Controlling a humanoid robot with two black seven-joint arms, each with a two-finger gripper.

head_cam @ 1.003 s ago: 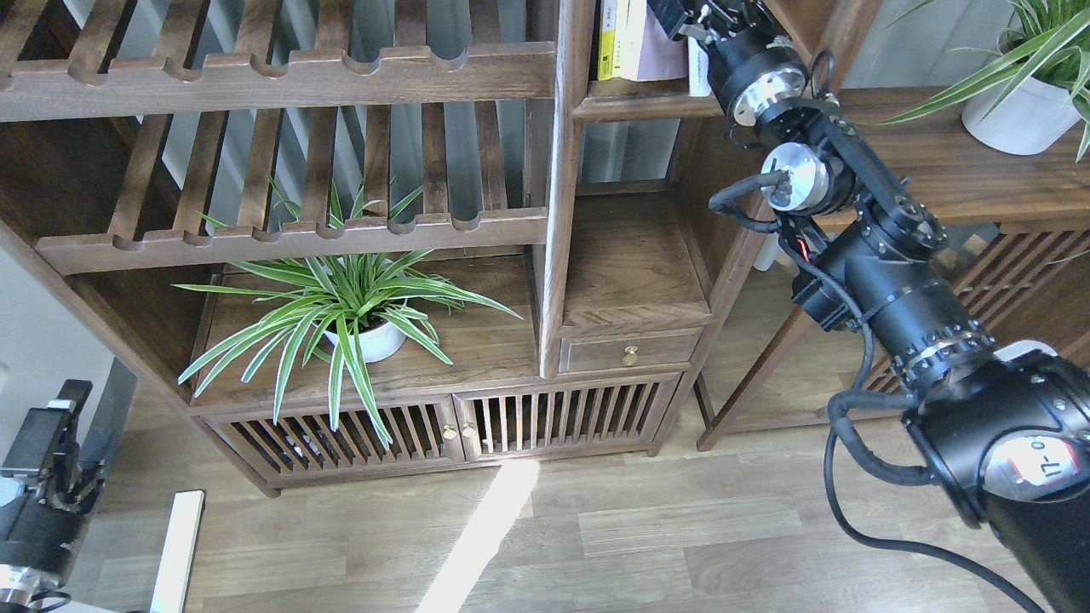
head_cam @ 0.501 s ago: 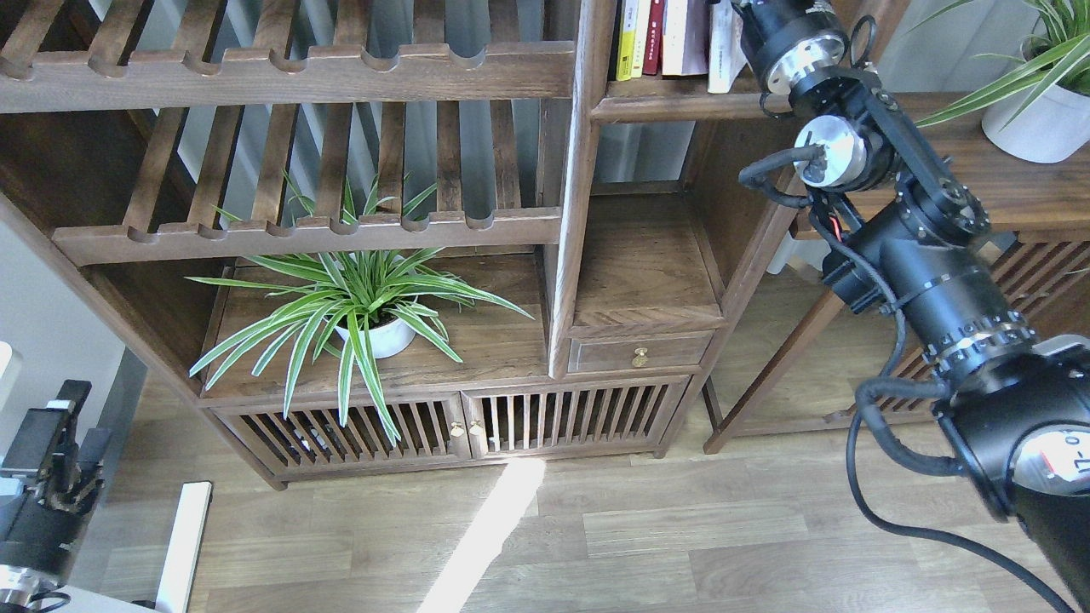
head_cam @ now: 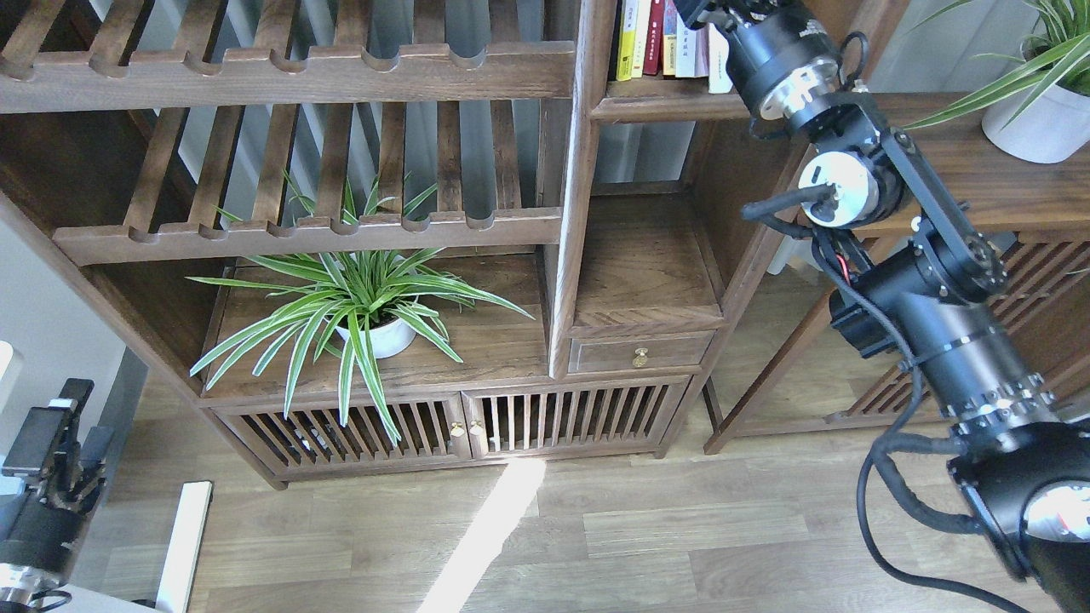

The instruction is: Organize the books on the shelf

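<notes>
The shelf (head_cam: 673, 106) carries the books (head_cam: 660, 38) upright along its front edge, at the frame's top. Risk: the right arm's wrist crowds the rightmost white book (head_cam: 718, 60); a sideways sweep could topple the row. The right gripper (head_cam: 700, 8) is cut off by the frame edge, so its opening and any hold cannot be determined. The left gripper (head_cam: 38, 430) hangs low, apparently empty.

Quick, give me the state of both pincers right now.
Left pincer: low by the left edge, away from the shelf; fingers too dark to tell apart.
Right pincer: up at the books, cut off by the top edge; cannot be told.
</notes>
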